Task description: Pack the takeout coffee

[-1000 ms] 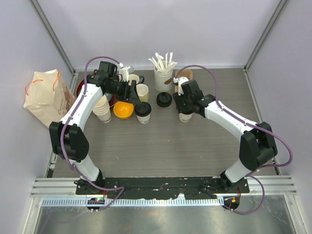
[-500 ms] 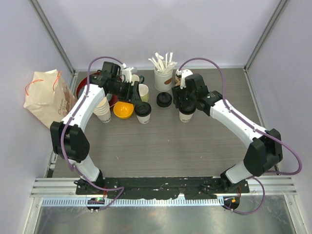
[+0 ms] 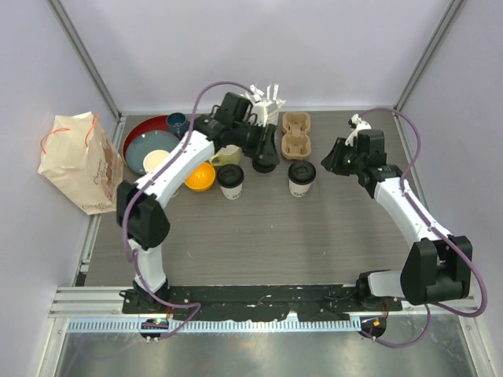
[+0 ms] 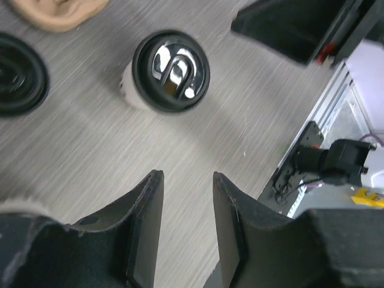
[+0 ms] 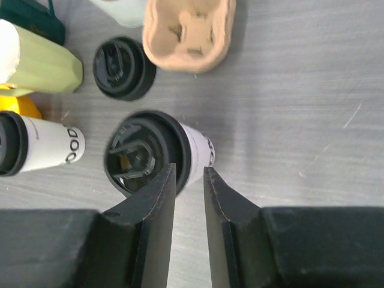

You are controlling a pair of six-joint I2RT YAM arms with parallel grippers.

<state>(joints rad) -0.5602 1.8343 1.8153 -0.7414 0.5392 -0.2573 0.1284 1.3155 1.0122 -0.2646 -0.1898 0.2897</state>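
Two lidded cups [image 3: 230,181] [image 3: 302,177], one loose lid [image 5: 124,67], one carrier [image 3: 293,133]; left jaws, right jaws spread.

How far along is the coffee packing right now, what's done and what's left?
Done: the left cup and the right cup both wear black lids. In hand: nothing; the left gripper and right gripper have their jaws apart and empty. Left: both cups stand on the table, the cardboard carrier has empty wells, and the paper bag sits off to the side.
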